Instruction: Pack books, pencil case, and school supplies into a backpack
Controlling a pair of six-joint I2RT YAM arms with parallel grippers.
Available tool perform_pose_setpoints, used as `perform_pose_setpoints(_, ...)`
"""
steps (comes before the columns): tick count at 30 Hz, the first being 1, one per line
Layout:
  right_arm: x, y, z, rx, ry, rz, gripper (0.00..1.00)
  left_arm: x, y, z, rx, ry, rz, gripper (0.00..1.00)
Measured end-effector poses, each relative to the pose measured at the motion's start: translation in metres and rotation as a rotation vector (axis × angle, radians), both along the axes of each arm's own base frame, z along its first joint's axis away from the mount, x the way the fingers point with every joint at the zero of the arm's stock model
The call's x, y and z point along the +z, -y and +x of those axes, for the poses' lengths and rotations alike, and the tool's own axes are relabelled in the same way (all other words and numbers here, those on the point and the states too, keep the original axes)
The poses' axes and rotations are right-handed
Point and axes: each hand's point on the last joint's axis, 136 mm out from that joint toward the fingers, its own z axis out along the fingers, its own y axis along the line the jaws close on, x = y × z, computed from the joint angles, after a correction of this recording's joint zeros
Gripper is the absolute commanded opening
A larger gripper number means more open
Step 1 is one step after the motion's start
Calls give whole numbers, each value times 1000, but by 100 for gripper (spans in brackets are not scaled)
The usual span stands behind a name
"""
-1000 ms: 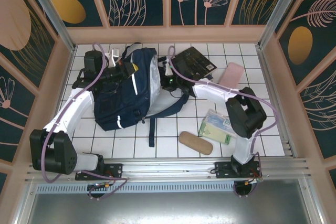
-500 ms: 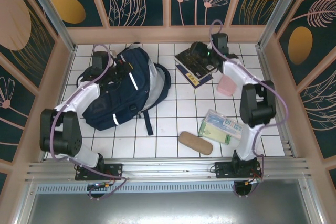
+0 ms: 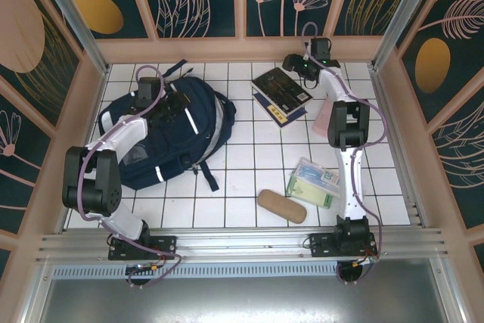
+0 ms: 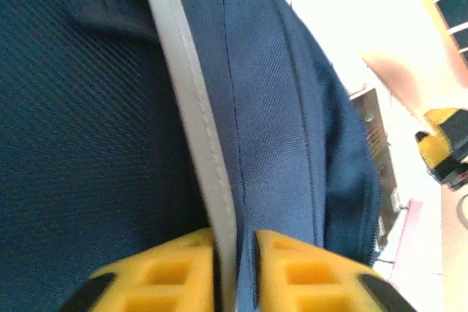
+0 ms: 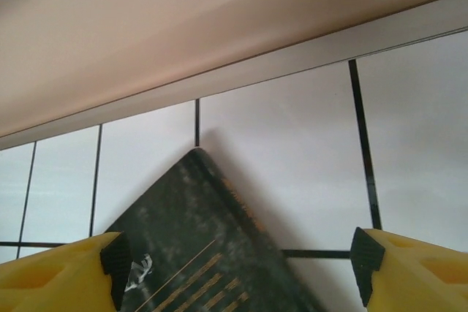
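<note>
backpack [image 3: 170, 141]: lies at 9 o'clock on the tabletop [image 3: 249, 164], straps [image 3: 212, 181] trailing toward 5 o'clock.
left fingers [image 3: 176, 104]: overhead, on the backpack's 12 o'clock end. The wrist view shows them [image 4: 153, 279] clenched on a white stripe [image 4: 197, 129] of its navy fabric.
right fingers [image 3: 295, 64]: at 1 o'clock by the far wall [image 3: 242, 49], spread unreadable overhead. The wrist view shows them [image 5: 51, 275] released wide, a black corner lying between.
black book [image 3: 281, 88] [image 5: 197, 253]: at 1 o'clock, on top of a dark blue book [image 3: 276, 115].
pink pouch [image 3: 321, 120]: 4 o'clock of the books, partly behind the right arm [image 3: 344, 122].
packet [image 3: 314, 184], tan case [image 3: 282, 206]: 5 o'clock, just beside each other.
</note>
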Motion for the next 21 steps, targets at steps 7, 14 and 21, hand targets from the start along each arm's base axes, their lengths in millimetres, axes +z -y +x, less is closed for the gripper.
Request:
perform_pose_setpoints(7, -34, -3, -13, 50, -95, 48, 77, 8, -24, 0, 77, -9, 123, 65)
perform_pose_setpoints(14, -39, -14, -21, 110, -88, 69, 73, 76, 39, 39, -105, 152, 223, 60)
perform_pose_setpoints(21, -38, -27, -44, 164, -79, 115, 70, 23, 172, 55, -412, 82, 18, 66)
